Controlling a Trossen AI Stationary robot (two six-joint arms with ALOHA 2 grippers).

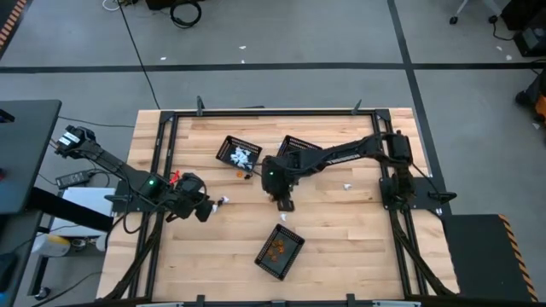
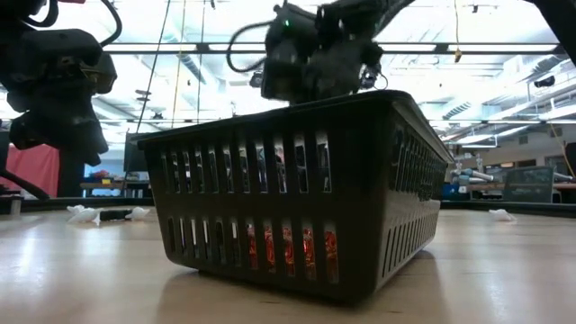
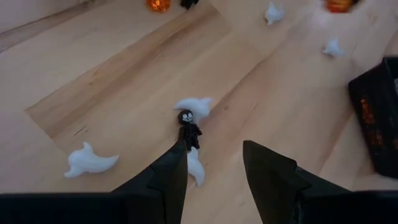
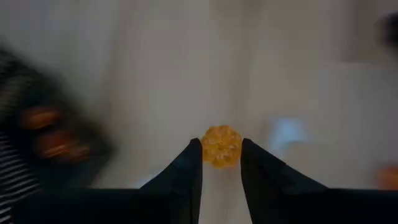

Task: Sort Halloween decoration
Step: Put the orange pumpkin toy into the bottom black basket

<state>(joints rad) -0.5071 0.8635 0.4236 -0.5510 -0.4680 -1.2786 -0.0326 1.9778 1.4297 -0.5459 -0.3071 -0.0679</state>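
The decoration is tiny trinkets strewn over the wooden table. A black figure (image 3: pixel 188 129) and white ghosts (image 3: pixel 194 105) lie flat below my left gripper (image 3: pixel 214 158), which hovers open above them near the table's left side (image 1: pixel 205 210). My right gripper (image 4: pixel 221 149) is at mid-table (image 1: pixel 281 202), raised, shut on an orange pumpkin-like trinket (image 4: pixel 221 145). Three black mesh baskets stand on the table: one with white trinkets (image 1: pixel 241 153), one partly under the right arm (image 1: pixel 299 147), and one with orange trinkets (image 1: pixel 280 251). My right gripper pinches the orange trinket's two sides (image 4: pixel 221 147) between its two fingertips, coming from above and pointing down. The trinket is lifted clear of the table, sitting between the free ends of the fingers.
Loose trinkets lie about: white ones (image 1: pixel 223 201) by the left gripper, one (image 1: pixel 284 217) below the right gripper and one (image 1: pixel 348 185) toward the right, and orange and black ones (image 1: pixel 239 174) near the far baskets. A black frame (image 1: pixel 256 112) edges the table.
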